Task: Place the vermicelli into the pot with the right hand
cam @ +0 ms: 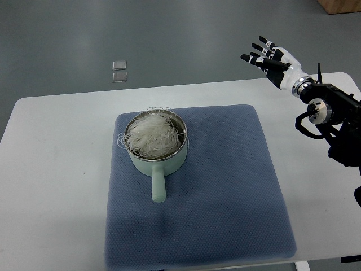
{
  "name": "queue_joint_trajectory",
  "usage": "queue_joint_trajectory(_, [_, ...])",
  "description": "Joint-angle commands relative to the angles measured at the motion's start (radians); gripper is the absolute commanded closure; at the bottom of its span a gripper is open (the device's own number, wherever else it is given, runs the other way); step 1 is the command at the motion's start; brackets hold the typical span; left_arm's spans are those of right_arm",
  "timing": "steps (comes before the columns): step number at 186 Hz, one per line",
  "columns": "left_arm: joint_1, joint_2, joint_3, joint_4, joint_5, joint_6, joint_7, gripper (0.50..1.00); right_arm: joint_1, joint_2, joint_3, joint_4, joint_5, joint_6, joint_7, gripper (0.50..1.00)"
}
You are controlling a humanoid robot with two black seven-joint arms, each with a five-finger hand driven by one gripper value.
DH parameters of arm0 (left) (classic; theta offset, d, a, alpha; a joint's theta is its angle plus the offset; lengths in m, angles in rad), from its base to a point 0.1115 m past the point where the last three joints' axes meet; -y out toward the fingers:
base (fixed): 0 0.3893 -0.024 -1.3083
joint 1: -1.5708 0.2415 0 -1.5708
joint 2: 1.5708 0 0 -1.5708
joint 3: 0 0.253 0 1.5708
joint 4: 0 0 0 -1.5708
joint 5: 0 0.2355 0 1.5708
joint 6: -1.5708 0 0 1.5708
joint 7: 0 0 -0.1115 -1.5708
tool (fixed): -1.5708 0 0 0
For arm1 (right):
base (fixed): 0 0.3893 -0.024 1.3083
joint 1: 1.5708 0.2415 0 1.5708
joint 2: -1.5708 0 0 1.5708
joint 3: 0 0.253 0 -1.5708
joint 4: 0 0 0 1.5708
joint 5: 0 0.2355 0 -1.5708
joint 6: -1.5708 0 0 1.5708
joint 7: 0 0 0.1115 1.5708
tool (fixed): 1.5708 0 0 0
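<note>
While the right hand (269, 58) hovers past the table's (51, 169) far right corner with fingers spread and empty, the vermicelli (153, 134) fills the pot (157, 147) on the mat's (225, 192) far left part.

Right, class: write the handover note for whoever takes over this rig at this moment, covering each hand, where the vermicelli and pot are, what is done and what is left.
Right hand: open, fingers spread, holding nothing, raised beyond the table's far right corner, away from the pot.
Left hand: not in view.
Pale green metal pot: upright on the blue quilted mat, on its left half, handle pointing toward the robot.
White tangle of vermicelli: inside the pot, heaped, some strands hanging over the rim.
Done: the vermicelli is in the pot.
Left: apparently only bringing the arm to rest.
</note>
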Motion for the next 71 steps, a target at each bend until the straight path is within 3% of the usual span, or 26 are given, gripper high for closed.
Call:
queue_joint_trajectory(1, [0.0, 0.0, -0.002, -0.002, 0.0, 0.0, 0.0, 0.5, -0.034, 0.001, 0.007, -0.001, 0.081, 0.01, -0.001, 0.564])
queue_joint_trajectory(71, [0.001, 0.0, -0.007, 0.004, 0.0, 0.0, 0.0, 0.5, -0.115, 0.002, 0.008, 0.001, 0.134, 0.003, 0.011, 0.564])
